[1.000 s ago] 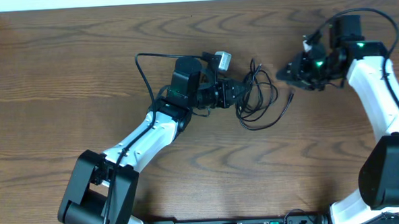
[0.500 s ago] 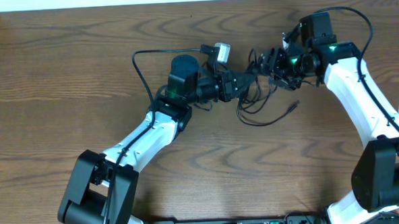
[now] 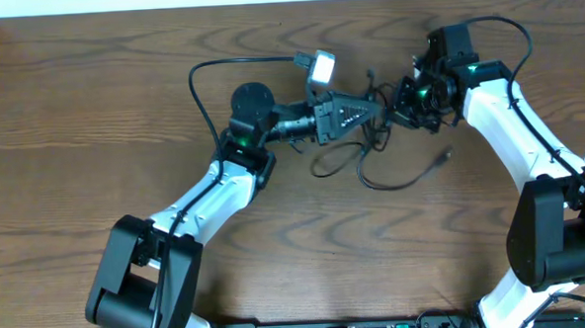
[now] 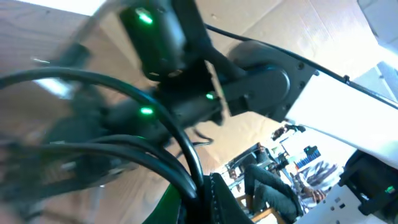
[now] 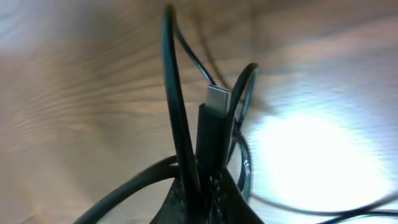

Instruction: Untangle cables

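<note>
**Overhead.**
- Wooden table.
- Cables: thin black cords in one loose knot at the table's middle, toward the far edge. Slack loops trail toward the near side.
- Free plug end: lies on the wood to the right of the knot.
- White cord: loops at the right edge.
- Left gripper: closed on the knot's left side.
- Right gripper: closed on the knot's upper right. The two grippers are near each other, with the knot between them.

**Left wrist view.**
- Blurred. Black strands run down into the closed jaws at the lower edge.
- The other arm fills the background.

**Right wrist view.**
- A black cord with a silver-tipped plug stands upright out of the closed jaws. A second strand is pinched beside it.

**Handling, as judged.**
- The cords look light, limp and thin, so loops will probably drag and snag one another.
- The sleeves are likely slick, so a pinch may slide.
- The best hold is probably just behind a plug, where the moulded body gives purchase. That end could then be fed back through the loops.
</note>
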